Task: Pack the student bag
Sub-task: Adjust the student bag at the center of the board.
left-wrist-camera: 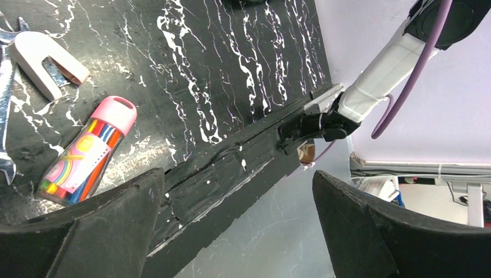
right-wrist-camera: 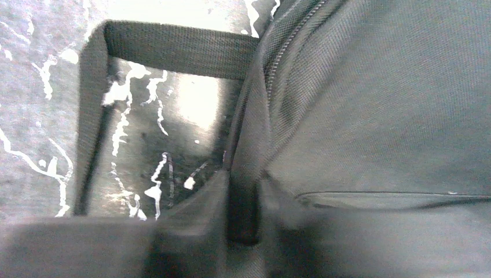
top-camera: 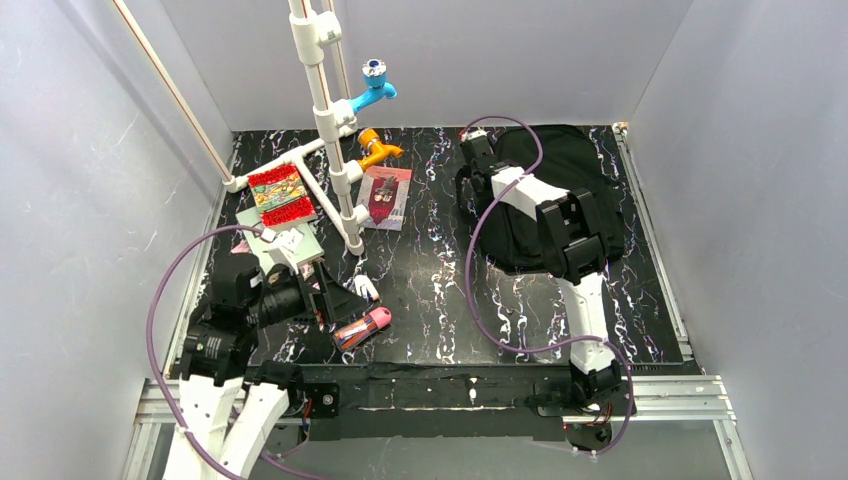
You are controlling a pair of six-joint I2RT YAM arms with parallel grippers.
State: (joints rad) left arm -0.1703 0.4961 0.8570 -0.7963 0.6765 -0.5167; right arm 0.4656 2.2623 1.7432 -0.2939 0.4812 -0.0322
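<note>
The student bag [top-camera: 590, 170], a large black backpack, lies at the back right of the table. My right gripper [top-camera: 478, 152] reaches over to its left edge. In the right wrist view the gripper [right-wrist-camera: 243, 215] is shut on a fold of the bag's fabric [right-wrist-camera: 376, 116] beside the zipper, and a webbing strap [right-wrist-camera: 173, 49] loops over the tabletop. My left gripper [top-camera: 340, 292] hovers open near the front left; in its wrist view the gripper [left-wrist-camera: 237, 226] holds nothing. A pink-capped tube of coloured pens [top-camera: 362, 327] [left-wrist-camera: 87, 153] lies just beyond it.
A white pipe stand [top-camera: 330, 120] with blue and orange taps rises at the back left. Around its foot lie a red patterned item [top-camera: 280, 195], a pink packet [top-camera: 385, 197] and a grey-green booklet [top-camera: 285, 240]. A white U-shaped piece [left-wrist-camera: 43, 58] sits near the pens.
</note>
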